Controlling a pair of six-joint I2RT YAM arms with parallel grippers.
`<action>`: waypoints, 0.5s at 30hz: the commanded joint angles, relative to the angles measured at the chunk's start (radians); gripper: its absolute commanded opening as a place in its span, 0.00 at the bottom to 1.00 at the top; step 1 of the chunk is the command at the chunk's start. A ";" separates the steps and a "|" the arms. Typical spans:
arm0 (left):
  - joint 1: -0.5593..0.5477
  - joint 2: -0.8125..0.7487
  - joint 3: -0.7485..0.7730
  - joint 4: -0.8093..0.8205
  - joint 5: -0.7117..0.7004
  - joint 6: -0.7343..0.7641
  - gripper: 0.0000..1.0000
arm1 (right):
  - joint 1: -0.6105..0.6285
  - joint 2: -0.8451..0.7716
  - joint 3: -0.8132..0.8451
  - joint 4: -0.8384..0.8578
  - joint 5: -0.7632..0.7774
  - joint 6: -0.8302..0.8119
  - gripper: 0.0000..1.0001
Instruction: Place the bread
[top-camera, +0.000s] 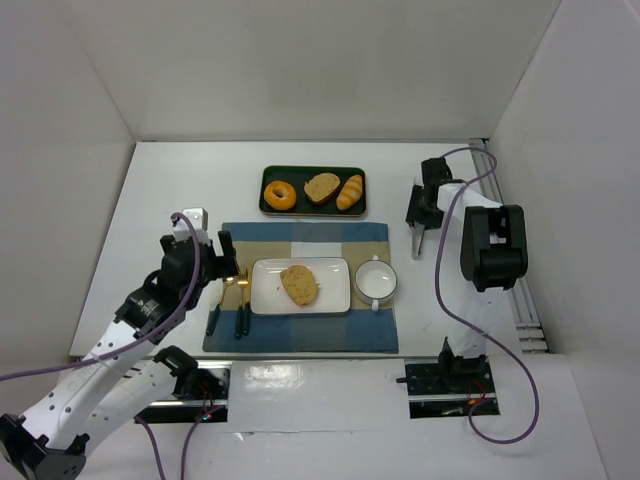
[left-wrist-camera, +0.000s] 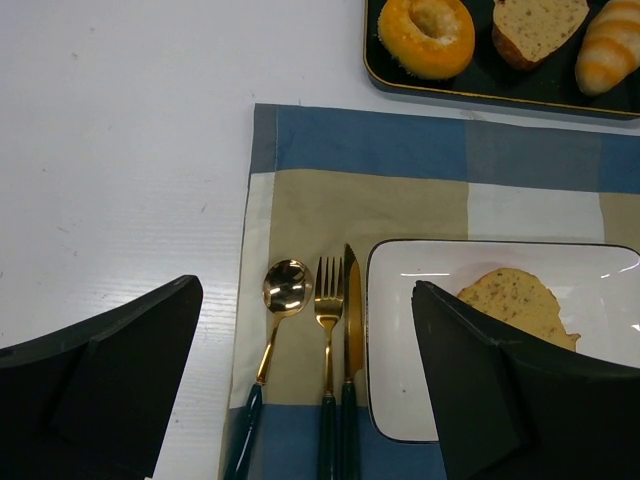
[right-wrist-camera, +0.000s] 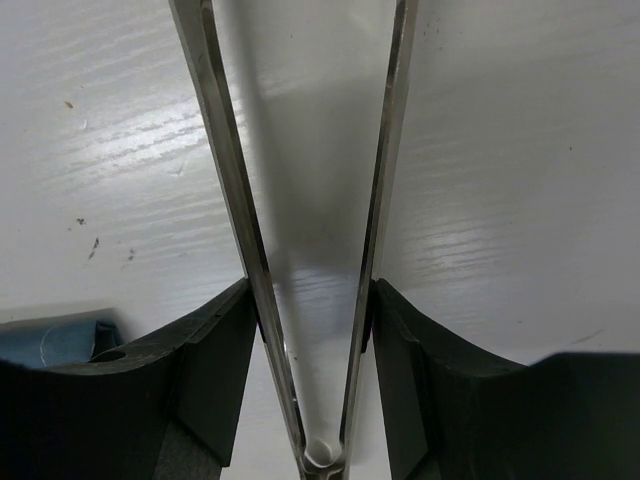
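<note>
The bread (top-camera: 299, 285), an oval tan speckled slice, lies flat on the white rectangular plate (top-camera: 335, 298) on the placemat. In the left wrist view the bread (left-wrist-camera: 505, 297) is partly hidden behind my right finger. My left gripper (top-camera: 212, 252) is open and empty, just left of the plate and above the cutlery; its jaws stand wide apart (left-wrist-camera: 305, 292). My right gripper (top-camera: 418, 212) is off to the right of the tray, shut on metal tongs (right-wrist-camera: 230, 180) whose arms point back over the bare table (top-camera: 416, 245).
A dark tray (top-camera: 313, 211) at the back holds a doughnut (top-camera: 279, 194), a rounder bread slice (top-camera: 322, 187) and a croissant roll (top-camera: 350, 191). A gold spoon, fork and knife (left-wrist-camera: 328, 330) lie left of the plate. A white bowl (top-camera: 376, 280) stands right of it on the checked placemat (top-camera: 300, 340).
</note>
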 joint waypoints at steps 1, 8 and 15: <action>0.005 0.008 0.000 0.051 -0.011 0.015 1.00 | -0.005 0.011 0.053 -0.011 0.033 0.020 0.55; 0.005 0.008 0.000 0.051 -0.020 0.015 1.00 | 0.004 0.058 0.073 -0.030 0.033 0.020 0.55; 0.005 0.008 0.000 0.051 -0.020 0.024 1.00 | 0.013 0.106 0.105 -0.071 0.033 0.020 0.62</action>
